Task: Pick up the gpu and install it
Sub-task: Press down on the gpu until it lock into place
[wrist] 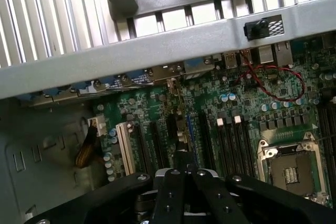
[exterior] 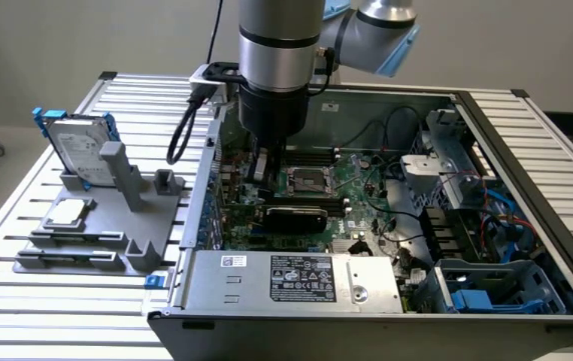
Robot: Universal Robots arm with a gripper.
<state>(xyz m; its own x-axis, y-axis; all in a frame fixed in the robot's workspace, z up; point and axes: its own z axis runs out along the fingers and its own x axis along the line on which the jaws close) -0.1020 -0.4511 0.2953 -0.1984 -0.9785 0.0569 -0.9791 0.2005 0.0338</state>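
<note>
Slatted aluminium forms the bench (exterior: 36, 301) on which an open computer case (exterior: 527, 113) is laid on its side, with a grey fixture (exterior: 106, 233) beside it at the exterior view's left carrying a silver hard drive in a blue frame (exterior: 74, 143). Inside the case the green motherboard (wrist: 247, 103) is exposed, with its empty processor socket (wrist: 294, 170) and rows of slots. The arm (exterior: 278, 53) is held upright over the case, its wrist pointed straight down into the interior near the case's wall at the exterior view's left. The gripper (wrist: 184, 177) is seen in the wrist view just above the expansion slots, its jaws drawn fully together; whether anything is pinched between them cannot be made out. A black, rounded-cornered card, judged to be the gpu (exterior: 295, 218), is seen in the exterior view standing across the motherboard just below the socket, close to the gripper. The installing step is therefore judged to be in hand or nearly done. A careful, straight, vertical motion would be called for next, since cables and slots are crowded close around.
</note>
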